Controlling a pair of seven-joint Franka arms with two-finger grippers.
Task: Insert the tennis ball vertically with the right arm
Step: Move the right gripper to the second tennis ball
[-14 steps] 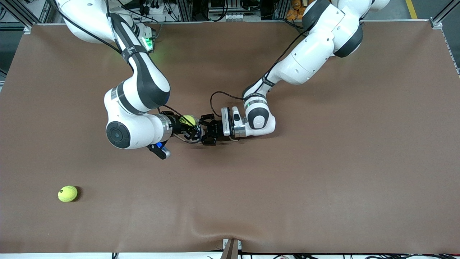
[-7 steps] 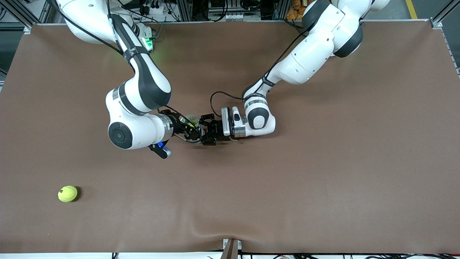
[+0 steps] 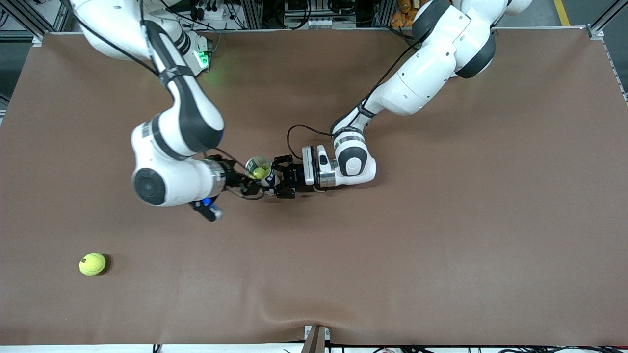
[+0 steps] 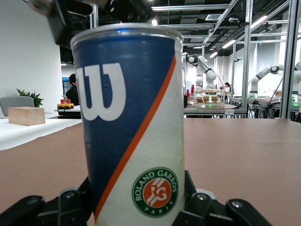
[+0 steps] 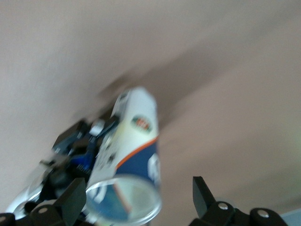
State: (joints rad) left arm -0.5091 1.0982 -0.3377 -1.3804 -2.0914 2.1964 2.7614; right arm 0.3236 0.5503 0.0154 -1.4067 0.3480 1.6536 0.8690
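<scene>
A blue-and-white tennis ball can (image 3: 258, 169) stands upright at the table's middle. My left gripper (image 3: 271, 177) is shut on its lower body. In the left wrist view the can (image 4: 131, 127) fills the space between the black fingers (image 4: 70, 207) of the left gripper (image 4: 136, 212). A yellow tennis ball (image 3: 259, 172) shows inside the can's open mouth. My right gripper (image 3: 248, 182) hangs open and holds nothing, just above the can on the side toward the right arm's end. In the right wrist view the can (image 5: 134, 141) lies below the right gripper (image 5: 139, 195).
A second tennis ball (image 3: 92, 264) lies on the brown table cover (image 3: 441, 235), near the front camera at the right arm's end. Both arms reach in over the table's middle.
The right gripper held the ball over the can a second ago. It has opened, the ball now sits inside the can, and the right arm has drawn back toward its own end.
</scene>
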